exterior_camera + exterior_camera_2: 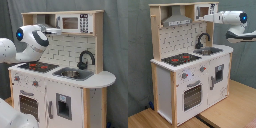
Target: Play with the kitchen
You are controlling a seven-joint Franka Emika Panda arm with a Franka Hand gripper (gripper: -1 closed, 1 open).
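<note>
Grey curtain [117, 60]; wooden tabletop [223, 112]

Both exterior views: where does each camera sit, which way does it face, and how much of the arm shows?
First exterior view: off the kitchen's sink end, facing its front at an angle; arm enters from the first exterior view's left, over the hob.
Second exterior view: off the hob end, facing the front; arm reaches in from the second exterior view's right toward the microwave.
Shared: kitchen, faucet, hood, oven door.
</note>
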